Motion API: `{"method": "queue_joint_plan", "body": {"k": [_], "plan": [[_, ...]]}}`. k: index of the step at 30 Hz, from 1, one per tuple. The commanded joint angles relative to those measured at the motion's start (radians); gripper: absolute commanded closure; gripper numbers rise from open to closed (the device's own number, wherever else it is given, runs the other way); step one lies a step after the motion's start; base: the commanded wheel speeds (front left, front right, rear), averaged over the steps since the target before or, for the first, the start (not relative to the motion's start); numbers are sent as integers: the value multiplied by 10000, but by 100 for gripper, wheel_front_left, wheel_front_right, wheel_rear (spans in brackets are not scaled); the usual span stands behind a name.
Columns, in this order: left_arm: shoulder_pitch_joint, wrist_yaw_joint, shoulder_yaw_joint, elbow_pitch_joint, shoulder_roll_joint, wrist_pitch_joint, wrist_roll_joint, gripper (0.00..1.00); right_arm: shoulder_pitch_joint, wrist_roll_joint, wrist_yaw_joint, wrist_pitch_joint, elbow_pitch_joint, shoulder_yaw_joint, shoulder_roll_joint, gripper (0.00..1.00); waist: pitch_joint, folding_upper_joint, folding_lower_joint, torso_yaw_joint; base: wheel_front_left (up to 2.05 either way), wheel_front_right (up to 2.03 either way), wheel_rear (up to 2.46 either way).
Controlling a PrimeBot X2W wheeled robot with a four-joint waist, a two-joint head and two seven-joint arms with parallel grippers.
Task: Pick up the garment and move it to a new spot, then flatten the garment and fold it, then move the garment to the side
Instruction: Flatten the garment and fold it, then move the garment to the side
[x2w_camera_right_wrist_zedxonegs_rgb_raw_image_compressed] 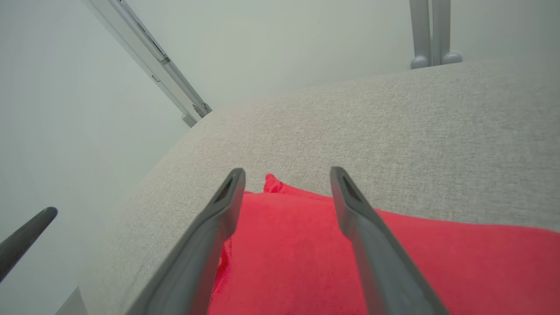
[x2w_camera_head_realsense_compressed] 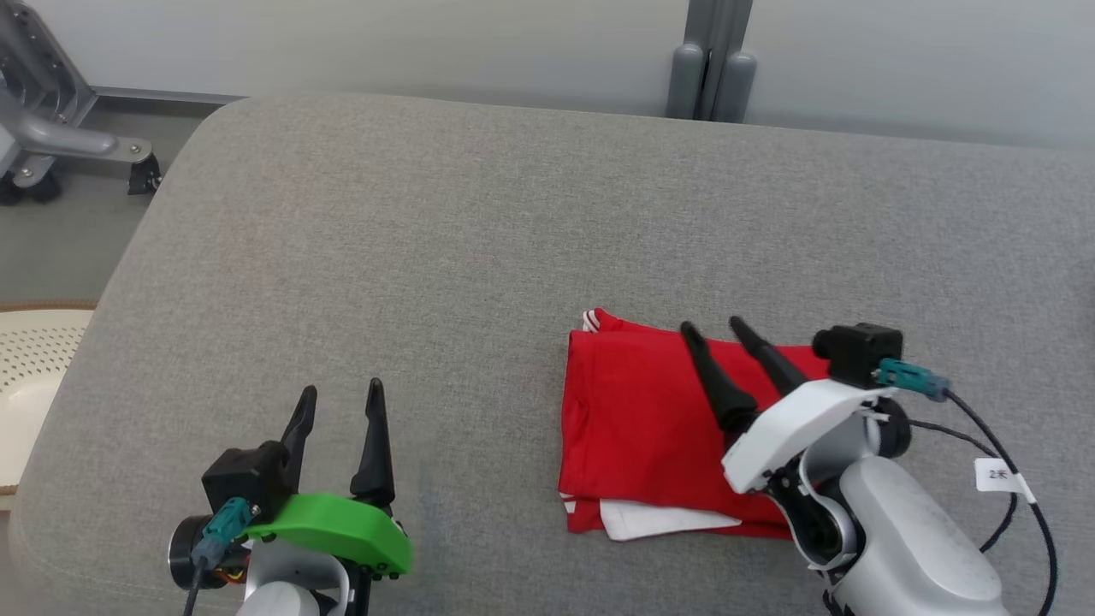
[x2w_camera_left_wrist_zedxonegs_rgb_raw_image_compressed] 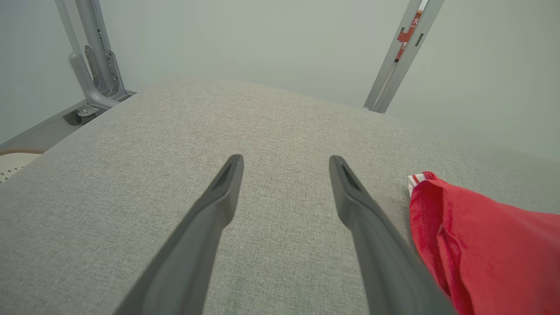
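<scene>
While garment (x2w_camera_head_realsense_compressed: 650, 428) lies on cushion (x2w_camera_head_realsense_compressed: 428, 257) | left tool (x2w_camera_head_realsense_compressed: 340, 387), right tool (x2w_camera_head_realsense_compressed: 712, 324) released | post (x2w_camera_head_realsense_compressed: 710, 77) behind

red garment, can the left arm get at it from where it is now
Probably yes: the left arm's fingers stand open over bare cushion, and the red garment lies to their right with nothing between. The right arm's fingers over its far side might crowd it.

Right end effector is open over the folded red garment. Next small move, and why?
Probably lift the right end effector straight up off the red garment. Its jaws stand apart holding nothing, the garment lies folded at the right of the grey cushion, and the left end effector is open too, so placement looks done.
</scene>
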Motion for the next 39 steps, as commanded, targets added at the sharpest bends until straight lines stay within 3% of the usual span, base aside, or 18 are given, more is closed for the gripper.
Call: {"method": "queue_joint_plan", "body": {"k": [1,5,19,28,39], "plan": [[-156,-45,-30,19,-21,-67,-6,0,130,-255,4,-145,-87,-188,19,0,12,0,0,-104,0,0,0],[-257,-103,-146,109,-86,-129,25,0,378,-1225,3,-476,-319,-966,-126,0,20,0,0,-276,0,0,0],[-311,-558,-352,662,-438,-796,-28,0,2009,-3604,3,-1134,-1951,-3238,387,0,-346,0,0,-1024,0,0,0],[12,-659,169,1171,-634,-1051,240,0,2825,-3981,3,-1236,-2647,-3535,525,0,-669,0,0,-1783,0,0,0],[494,-811,866,967,-888,-1037,938,0,3151,-3946,3,-1452,-2373,-3389,530,0,-915,0,0,-2134,0,0,0]]}}
